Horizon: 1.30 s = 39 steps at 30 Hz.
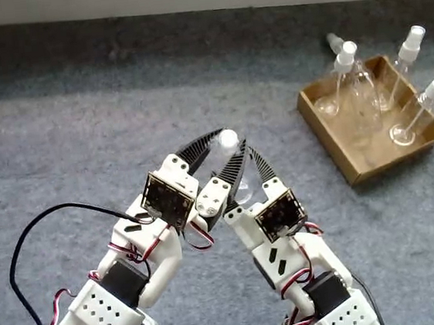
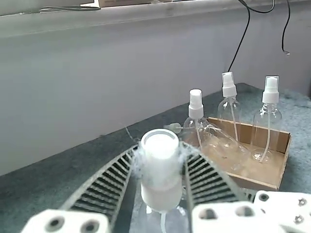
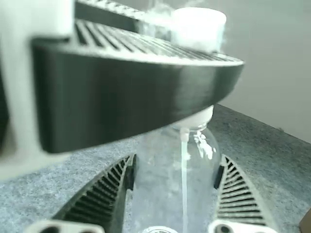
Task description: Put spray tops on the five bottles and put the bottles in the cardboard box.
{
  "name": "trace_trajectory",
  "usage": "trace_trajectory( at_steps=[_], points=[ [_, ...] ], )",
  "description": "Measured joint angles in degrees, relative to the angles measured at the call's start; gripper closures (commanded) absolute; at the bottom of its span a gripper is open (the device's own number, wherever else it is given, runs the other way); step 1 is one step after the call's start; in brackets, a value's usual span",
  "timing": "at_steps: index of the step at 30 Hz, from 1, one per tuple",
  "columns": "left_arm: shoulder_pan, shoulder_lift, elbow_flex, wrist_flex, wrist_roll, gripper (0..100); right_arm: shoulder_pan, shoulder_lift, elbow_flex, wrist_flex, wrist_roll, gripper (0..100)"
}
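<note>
Clear bottle (image 3: 175,184): upright, mid-table in front of both arms, well apart from the cardboard box (image 1: 325,142). Gripped at the body by the right gripper (image 3: 175,167), one ribbed finger pressed to each side. Cannot tell whether standing on the table or lifted off it.

White spray top (image 2: 159,167): seated at the neck of the bottle, with its dip tube (image 3: 183,155) hanging down inside the clear wall. Clasped by the left gripper (image 2: 160,155), fingers closed against it from both sides. Cannot tell whether screwed home.

Grippers together: stacked closely, left gripper above at the top, right gripper below at the body, black fingers nearly touching in the high view.

Cardboard box: shallow, open-topped, brown, lying toward the far right of the table and set at an angle to its edge.

Four more bottles (image 1: 346,60): inside the box, each already wearing a white spray top. Three upright (image 2: 228,111) and one on its side (image 2: 221,143) among them, as seen from the left wrist.

Left arm (image 1: 128,273) and right arm (image 1: 306,269): white bodies with red and black wiring, side by side at the near edge, angled inward toward the bottle.

Table (image 1: 82,130): covered in grey, carpet-like fabric.

Wall (image 2: 97,73): pale, plain, running along the far side of the table
</note>
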Motion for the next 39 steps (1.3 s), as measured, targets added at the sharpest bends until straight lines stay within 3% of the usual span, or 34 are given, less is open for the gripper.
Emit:
trace_trajectory(
  at_steps=[3, 18, 27, 36, 39],
  points=[
    [-2.55, 0.44, 0.0, 0.0, 0.09, 85, 0.0, 0.0, 0.0, 0.0, 0.0, 82.2],
    [-4.75, 0.79, -2.29, 7.47, 0.26, 85, 0.09, -0.09, 0.0, -0.09, -0.09, 82.2],
    [-6.86, -10.64, -10.37, 26.64, 0.18, 85, 0.09, -0.09, 0.0, -0.09, -0.09, 82.2],
    [-15.03, -20.75, -10.46, 38.77, 0.18, 85, 0.09, -0.18, 0.0, -0.09, -0.09, 82.2],
    [-17.58, -22.77, -10.46, 41.23, 0.18, 92, 0.09, -0.18, 0.0, -0.09, -0.09, 82.2]
  ],
)
